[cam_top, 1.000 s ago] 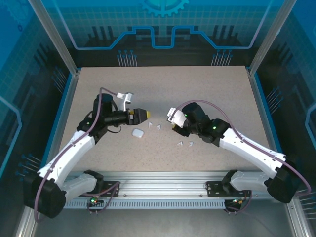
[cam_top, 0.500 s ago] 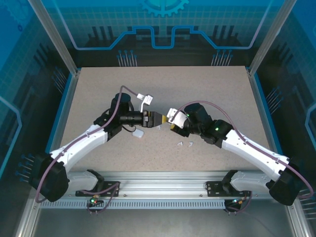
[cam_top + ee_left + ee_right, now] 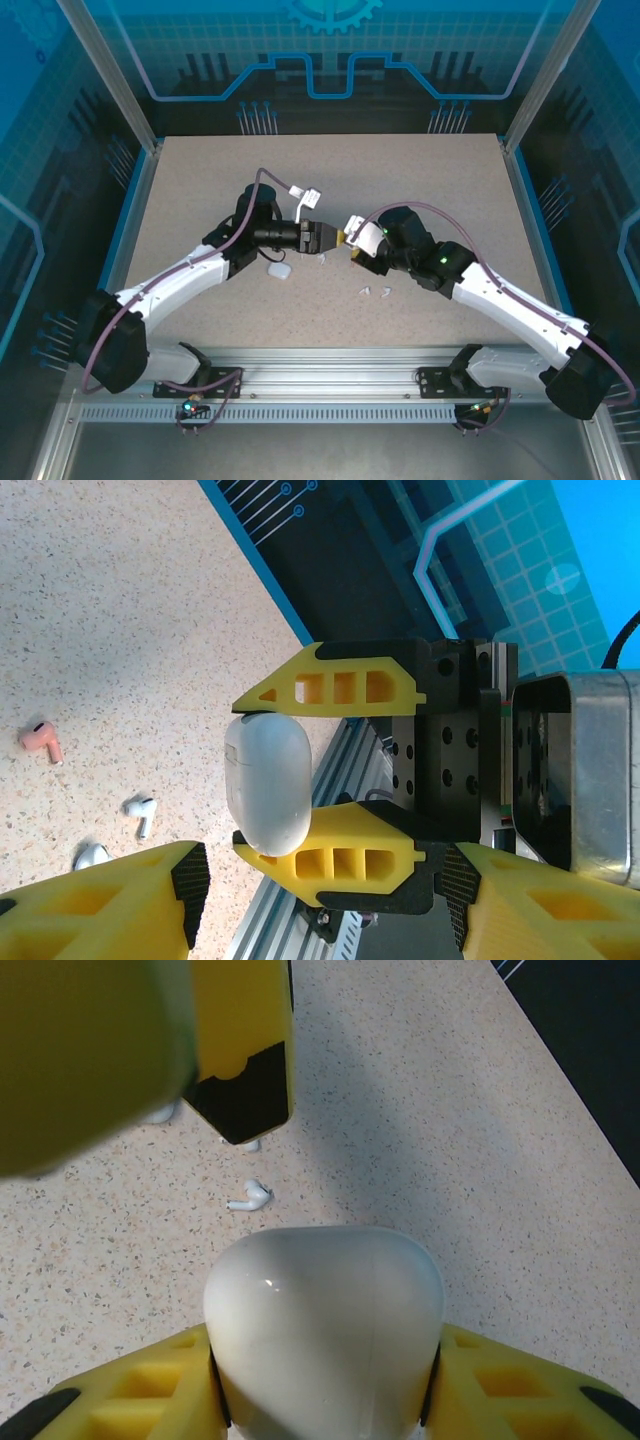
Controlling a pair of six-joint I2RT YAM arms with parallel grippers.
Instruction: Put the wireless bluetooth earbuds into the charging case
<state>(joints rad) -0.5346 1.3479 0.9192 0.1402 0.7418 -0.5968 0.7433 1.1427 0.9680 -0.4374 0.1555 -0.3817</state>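
Looks like the case-opening step: right gripper (image 3: pixel 258 770) clamps the closed white charging case (image 3: pixel 325 1310), left gripper (image 3: pixel 327 240) is part-open and empty just beside it, earbuds (image 3: pixel 366 292) lie loose on the table (image 3: pixel 450 180), so next the lid needs prying up.

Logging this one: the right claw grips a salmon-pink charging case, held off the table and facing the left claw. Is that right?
Not quite. The charging case in the right claw is white, not salmon-pink, as the right wrist view shows. The rest stands: it is held off the table and faces the left claw.
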